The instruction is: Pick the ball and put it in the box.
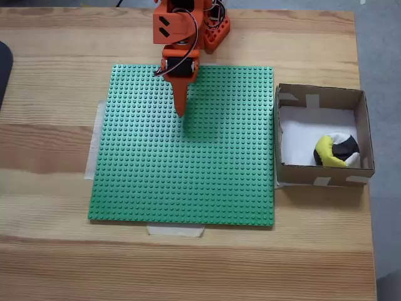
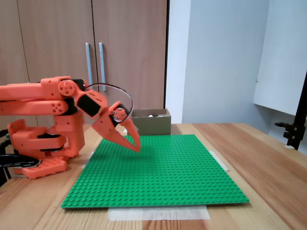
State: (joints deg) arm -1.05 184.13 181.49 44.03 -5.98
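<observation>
Ball (image 1: pixel 336 151) lies inside the box (image 1: pixel 362 128), in its near corner.
Orange gripper (image 1: pixel 182 111), fingers closed and empty, hovers over the open green baseplate (image 1: pixel 188 175) beside the box.

A pale wooden table (image 2: pixel 268 158) stands before brown cupboard doors (image 2: pixel 91 57) and a white wall (image 2: pixel 216 57).

In a fixed view, the green studded baseplate (image 1: pixel 188 150) lay on the wooden table (image 1: pixel 50 188). The shallow brown cardboard box (image 1: pixel 289 170) sat just right of it. The yellow, black and white soft ball (image 1: pixel 336 151) lay in the box's lower right corner, and the orange end effector (image 1: pixel 182 113) hung over the plate's upper part.
</observation>
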